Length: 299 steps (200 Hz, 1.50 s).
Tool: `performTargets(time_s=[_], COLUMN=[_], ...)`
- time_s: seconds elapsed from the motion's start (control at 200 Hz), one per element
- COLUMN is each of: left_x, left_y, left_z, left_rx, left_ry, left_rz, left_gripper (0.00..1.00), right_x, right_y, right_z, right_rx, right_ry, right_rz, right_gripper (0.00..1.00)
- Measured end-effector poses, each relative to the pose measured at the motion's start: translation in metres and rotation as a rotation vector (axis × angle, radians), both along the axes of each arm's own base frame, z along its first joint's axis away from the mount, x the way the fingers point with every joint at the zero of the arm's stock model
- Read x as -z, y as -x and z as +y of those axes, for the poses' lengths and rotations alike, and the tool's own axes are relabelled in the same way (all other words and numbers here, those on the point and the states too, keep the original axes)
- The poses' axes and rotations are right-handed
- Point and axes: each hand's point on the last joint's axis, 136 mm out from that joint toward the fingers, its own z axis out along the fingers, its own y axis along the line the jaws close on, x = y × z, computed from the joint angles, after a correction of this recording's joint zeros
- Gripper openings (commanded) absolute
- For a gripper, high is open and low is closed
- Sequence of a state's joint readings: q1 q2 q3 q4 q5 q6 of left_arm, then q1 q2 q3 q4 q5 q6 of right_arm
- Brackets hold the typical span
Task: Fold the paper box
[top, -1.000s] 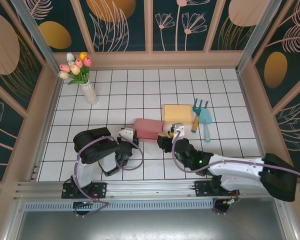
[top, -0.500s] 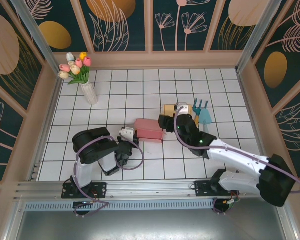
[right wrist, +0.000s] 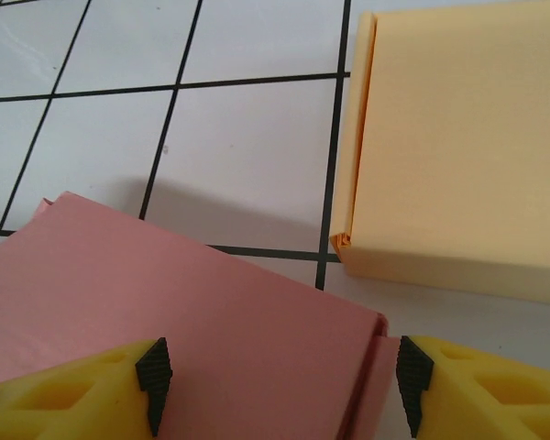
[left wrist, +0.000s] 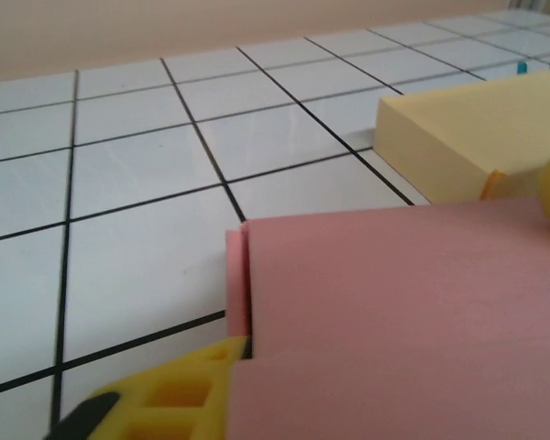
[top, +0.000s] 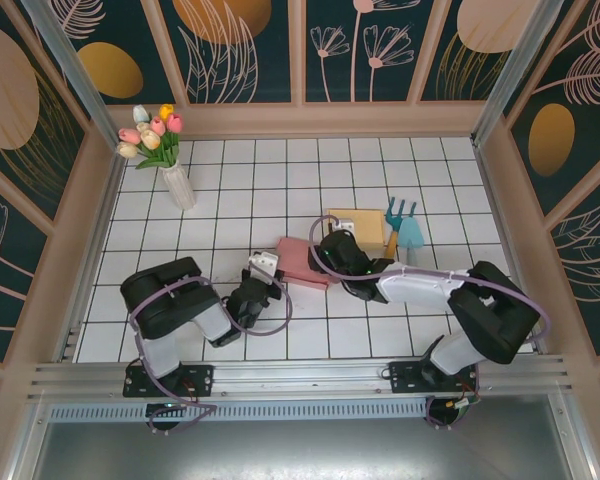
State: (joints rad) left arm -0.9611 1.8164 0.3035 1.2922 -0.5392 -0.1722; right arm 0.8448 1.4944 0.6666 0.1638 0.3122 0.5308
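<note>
Lying close — one pink box, one yellow box, seemingly a hand fork and a trowel

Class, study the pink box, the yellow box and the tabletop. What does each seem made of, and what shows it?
Pink box: probably thin matte paper or card; dull surface, overlapping folded flap at its edge.
Yellow box: likely the same; crisp fold seam.
Tabletop: white tile or printed tile pattern, unclear which; dark grid lines, slight sheen.

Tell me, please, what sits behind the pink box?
A yellow box sits behind the pink box, not touching it. From above, the right arm covers its near corner.
</note>
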Motion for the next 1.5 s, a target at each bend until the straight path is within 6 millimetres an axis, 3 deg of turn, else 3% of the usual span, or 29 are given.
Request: performTargets(time_s=[0.31,0.45,0.616,0.731,0.836,0.911,1.046,1.366,1.496], left_x=[-0.024,-0.037,-0.052,-0.073,-0.095,-0.101,-0.089,-0.013,0.004], left_y=[0.014,0.025,0.039,0.046,0.047,0.045,0.037,0.025,0.024], left_z=[-0.012,0.000,0.017,0.029,0.039,0.042,0.039,0.021,0.017], left_rx=[0.097,0.095,0.074,0.048,0.014,-0.018,-0.060,-0.094,-0.097], left_ry=[-0.044,-0.037,0.008,0.102,0.201,0.235,0.196,0.042,0.028], left_rz=[0.130,0.186,0.237,0.231,0.202,0.196,0.224,0.342,0.363], left_gripper=[0.49,0.59,0.58,0.57,0.63,0.67,0.68,0.65,0.65], right_x=[0.002,0.003,0.007,0.010,0.010,0.011,0.011,0.018,0.017], right_y=[-0.007,-0.007,-0.004,-0.002,0.002,0.008,0.020,0.020,0.020], right_z=[0.000,-0.003,-0.010,-0.015,-0.017,-0.016,-0.010,-0.002,-0.001], right_rx=[0.035,0.047,0.058,0.069,0.073,0.060,0.020,-0.024,-0.031], right_ry=[-0.012,-0.008,-0.004,0.006,0.024,0.047,0.090,0.171,0.178], right_rz=[-0.017,-0.025,-0.034,-0.047,-0.084,-0.119,-0.183,-0.298,-0.316], right_gripper=[0.69,0.69,0.69,0.69,0.69,0.69,0.69,0.69,0.70])
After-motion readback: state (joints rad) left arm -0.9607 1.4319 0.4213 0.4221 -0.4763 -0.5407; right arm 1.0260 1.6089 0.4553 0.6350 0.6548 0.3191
